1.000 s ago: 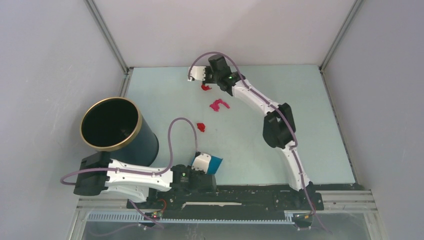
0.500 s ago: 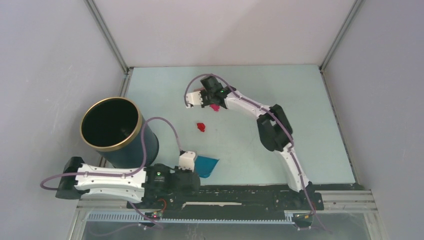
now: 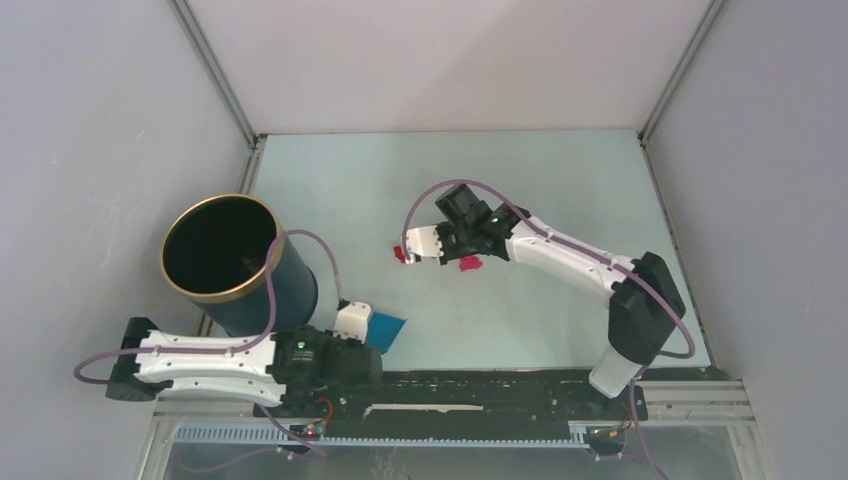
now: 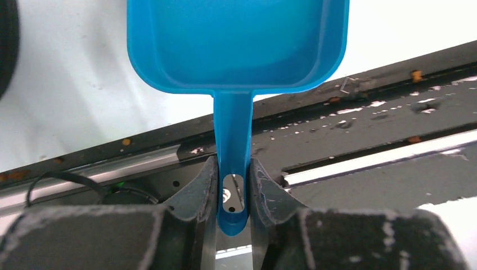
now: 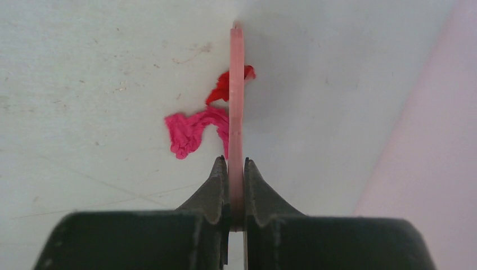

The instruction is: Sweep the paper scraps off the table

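On the pale green table (image 3: pixel 560 180), a dark bin (image 3: pixel 222 250) stands at the left. At the near edge, the left pincer (image 4: pixel 232 185) is clamped on the blue dustpan (image 4: pixel 236 39) handle. Mid-table, the right pincer (image 5: pixel 236 188) is closed tight on a pink brush (image 5: pixel 236 101), with 2 paper scraps (image 5: pixel 188 132), magenta and red, near it.

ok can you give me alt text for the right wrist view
The right gripper pinches a thin pink brush seen edge-on, pointing away over the pale table. A magenta paper scrap shows at its left, and a red one beneath the brush shows on both sides.
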Available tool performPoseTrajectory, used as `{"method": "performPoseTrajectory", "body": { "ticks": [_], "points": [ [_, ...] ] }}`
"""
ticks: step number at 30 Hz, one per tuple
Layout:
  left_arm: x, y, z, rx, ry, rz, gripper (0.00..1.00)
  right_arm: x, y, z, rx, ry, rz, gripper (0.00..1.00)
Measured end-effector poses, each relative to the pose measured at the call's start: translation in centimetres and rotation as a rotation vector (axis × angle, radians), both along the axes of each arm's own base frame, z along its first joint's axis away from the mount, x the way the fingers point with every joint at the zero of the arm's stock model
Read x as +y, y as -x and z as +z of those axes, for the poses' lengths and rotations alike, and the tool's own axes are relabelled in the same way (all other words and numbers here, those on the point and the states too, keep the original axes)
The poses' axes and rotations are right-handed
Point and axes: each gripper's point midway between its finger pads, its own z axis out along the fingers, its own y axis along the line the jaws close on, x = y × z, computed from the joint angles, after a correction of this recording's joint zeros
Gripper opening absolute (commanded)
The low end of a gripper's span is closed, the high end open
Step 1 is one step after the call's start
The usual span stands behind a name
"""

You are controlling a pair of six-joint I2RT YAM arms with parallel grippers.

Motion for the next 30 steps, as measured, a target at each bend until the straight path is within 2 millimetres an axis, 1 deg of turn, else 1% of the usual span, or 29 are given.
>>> {"method": "performPoseTrajectory", "body": {
  "ticks": [3, 5, 8, 10, 11, 14, 15, 18, 21, 26, 28, 30],
  "points": [
    [0.1, -0.1, -0.2, 0.001, -0.093, -0.018, 0.00, -1.3, 0.0, 2.1, 0.002, -0.070, -0.108, 0.00],
    [-0.1, -0.4, -0.1, 0.005, -0.147, -0.020, 0.00, -2.5, -0.5, 4.2, -0.018, -0.130, -0.194, 0.00],
    [-1.0, -0.7, -0.4, 0.015, -0.173, -0.026, 0.00, -3.4, -0.8, 7.1, -0.051, -0.208, -0.279, 0.00],
    [-1.7, -0.8, -0.4, 0.018, -0.144, -0.028, 0.00, -3.4, -1.3, 8.6, -0.077, -0.249, -0.318, 0.00],
    [-2.2, -0.8, -0.3, 0.022, -0.114, -0.028, 0.00, -3.1, -1.5, 9.2, -0.088, -0.269, -0.328, 0.00],
    [-3.8, -0.8, 0.2, 0.023, -0.007, -0.032, 0.00, -1.6, -2.1, 9.7, -0.093, -0.293, -0.336, 0.00],
    [-4.1, -0.7, 0.4, 0.025, 0.024, -0.033, 0.00, -1.0, -2.4, 9.7, -0.090, -0.295, -0.337, 0.00],
    [-4.9, -0.6, 0.9, 0.028, 0.099, -0.037, 0.00, 2.0, -3.9, 9.0, -0.073, -0.309, -0.335, 0.00],
    [-5.1, -0.4, 0.8, 0.038, 0.122, -0.041, 0.00, 4.7, -4.8, 7.4, -0.056, -0.299, -0.317, 0.00],
    [-5.1, 0.0, 0.3, 0.061, 0.111, -0.047, 0.00, 8.2, -4.0, 3.4, -0.007, -0.235, -0.246, 0.00],
    [-5.0, 0.1, 0.1, 0.063, 0.105, -0.047, 0.00, 8.8, -3.5, 2.2, 0.012, -0.208, -0.215, 0.00],
    [-4.7, 0.1, -0.2, 0.066, 0.093, -0.047, 0.00, 8.7, -2.4, 1.1, 0.051, -0.166, -0.174, 0.00]
  ]
}}
